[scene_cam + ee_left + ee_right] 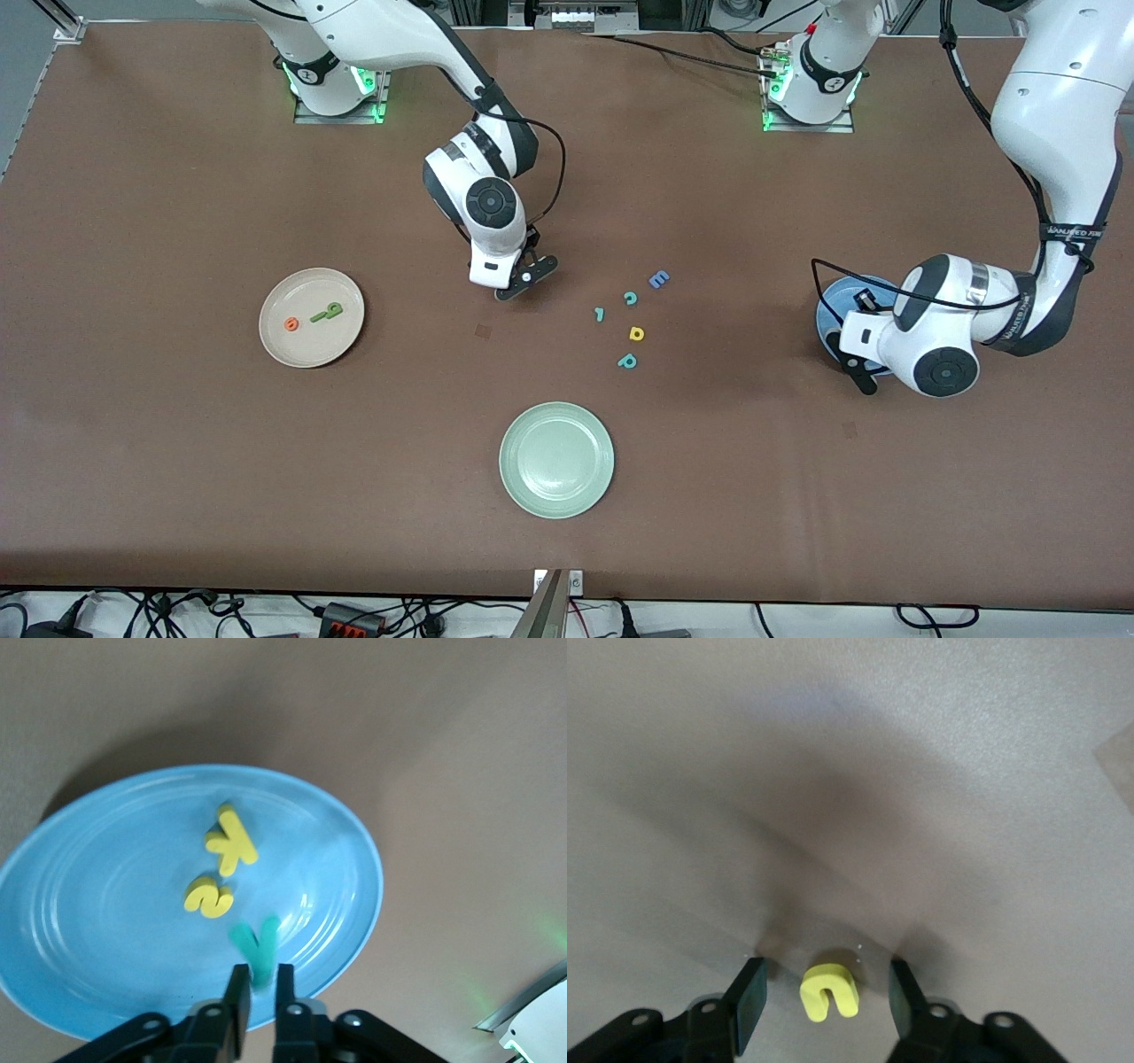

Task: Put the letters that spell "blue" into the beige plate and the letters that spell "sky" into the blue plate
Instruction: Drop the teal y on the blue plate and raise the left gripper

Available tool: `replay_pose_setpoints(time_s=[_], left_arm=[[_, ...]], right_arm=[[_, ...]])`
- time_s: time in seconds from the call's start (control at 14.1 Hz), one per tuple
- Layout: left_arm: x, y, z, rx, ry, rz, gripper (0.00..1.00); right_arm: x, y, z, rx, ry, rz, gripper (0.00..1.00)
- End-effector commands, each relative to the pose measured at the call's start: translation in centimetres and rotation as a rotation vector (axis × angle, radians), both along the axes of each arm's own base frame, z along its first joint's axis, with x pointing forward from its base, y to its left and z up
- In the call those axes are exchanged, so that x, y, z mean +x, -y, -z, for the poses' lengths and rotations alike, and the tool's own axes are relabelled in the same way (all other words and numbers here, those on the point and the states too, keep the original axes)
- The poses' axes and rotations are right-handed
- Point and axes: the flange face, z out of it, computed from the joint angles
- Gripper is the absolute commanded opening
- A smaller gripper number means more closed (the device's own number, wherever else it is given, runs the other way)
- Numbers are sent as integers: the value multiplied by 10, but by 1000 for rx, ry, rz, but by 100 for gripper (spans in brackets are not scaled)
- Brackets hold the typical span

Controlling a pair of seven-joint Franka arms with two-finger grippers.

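Note:
The blue plate (106, 904) (846, 299) holds a yellow "k" (232, 842) and a yellow "s" (209, 897). My left gripper (258, 979) (858, 368) hangs low over the plate's rim, jaws slightly parted. The teal "y" (257, 946) is blurred, with its stem between the fingertips. My right gripper (827, 992) (523, 282) is open and down at the table mid-way along it, with the yellow "u" (829, 992) lying untouched between its fingers. The beige plate (310, 350) holds the orange "e" (291, 324), the green "b" (333, 308) and the green bar "l" (317, 316).
Loose letters lie between the two grippers: a blue "E" (658, 279), a teal "c" (630, 299), a small teal piece (600, 314), a yellow "d" (636, 333) and a teal "p" (627, 361). A pale green plate (556, 459) sits nearer the front camera.

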Motion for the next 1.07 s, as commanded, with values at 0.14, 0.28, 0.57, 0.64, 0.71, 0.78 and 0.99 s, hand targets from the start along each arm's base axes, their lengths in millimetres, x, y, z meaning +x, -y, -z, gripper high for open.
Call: replay_pose_setpoints(time_s=[0.14,0.28,0.57,0.64,0.71,0.78,0.99], left_arm=[[8,46,-53,-3,84,51,100],[10,75,-97,13,168,15,100],[22,128,-199,104,394,-339,100],[32,123,-218,103,438,-404,100],[40,115,-235,90,468,-434,100],[45,109,-249,80,494,-451,100],[45,94,-296,92,464,-504,100]], right_arm=[[-8,3,-15,11,17,-30,63],[-7,2,-21,14,18,-29,60],[-20,-9,-19,6,12,-72,60],[-20,-10,-19,6,12,-75,60],[-22,-10,-17,3,11,-80,60],[-23,-10,-16,-4,13,-88,60],[-21,-5,-14,-20,21,-104,60]])
